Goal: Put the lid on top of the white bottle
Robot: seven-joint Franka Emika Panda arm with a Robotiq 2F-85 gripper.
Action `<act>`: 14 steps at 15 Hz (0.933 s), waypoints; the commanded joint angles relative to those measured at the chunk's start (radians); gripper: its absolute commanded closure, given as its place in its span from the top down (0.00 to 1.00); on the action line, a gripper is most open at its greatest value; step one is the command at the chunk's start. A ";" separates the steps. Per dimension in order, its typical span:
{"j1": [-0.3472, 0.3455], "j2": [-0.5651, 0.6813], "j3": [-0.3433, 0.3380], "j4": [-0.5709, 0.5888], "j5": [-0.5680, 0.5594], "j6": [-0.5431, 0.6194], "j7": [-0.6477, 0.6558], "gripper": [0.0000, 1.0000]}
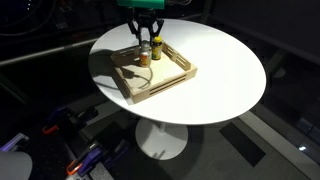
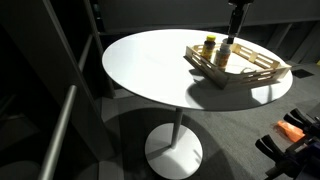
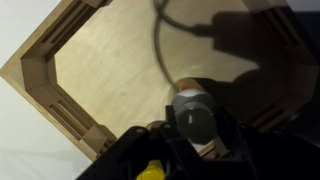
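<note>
- The arm comes down from above the round white table [image 1: 220, 70], its wrist vertical and the gripper [image 1: 144, 38] pointing straight down over the wooden tray [image 1: 165, 86].
- In both exterior views only the lowest part of the arm is in frame; the rest runs out of the top edge.
- The gripper hangs over the far part of the tray, right above the white bottle [image 1: 145, 57], with its fingertips at about the height of the bottle's top.
- The white bottle stands upright inside the tray, with an orange-brown band round its body.
- The yellow-capped bottle [image 1: 157, 47] stands upright just beside it, also inside the tray.
- In the wrist view the lid [image 3: 195, 112] shows as a pale grey round disc, directly over the bottle, with the dark fingers on either side of it.
- Whether the lid is seated on the bottle or held just above it cannot be told.
- The jaws stand a little apart around the disc. The pads most likely press on it.
- The yellow cap peeks in at the bottom edge of the wrist view.
</note>
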 commanded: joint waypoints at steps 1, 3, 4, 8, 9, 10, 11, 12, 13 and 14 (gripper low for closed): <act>-0.003 0.010 0.004 0.016 0.011 0.014 -0.033 0.23; -0.003 0.012 0.004 0.016 0.011 0.020 -0.037 0.23; -0.003 0.015 0.004 0.017 0.010 0.023 -0.039 0.24; -0.004 0.027 0.006 0.020 0.011 0.031 -0.048 0.24; -0.004 0.029 0.006 0.020 0.010 0.032 -0.049 0.24; -0.004 0.028 0.007 0.020 0.011 0.032 -0.051 0.24; -0.004 0.028 0.007 0.020 0.011 0.033 -0.053 0.24; -0.005 0.029 0.007 0.020 0.012 0.033 -0.056 0.24; -0.005 0.028 0.008 0.019 0.015 0.032 -0.059 0.24; -0.005 0.027 0.008 0.018 0.016 0.030 -0.061 0.24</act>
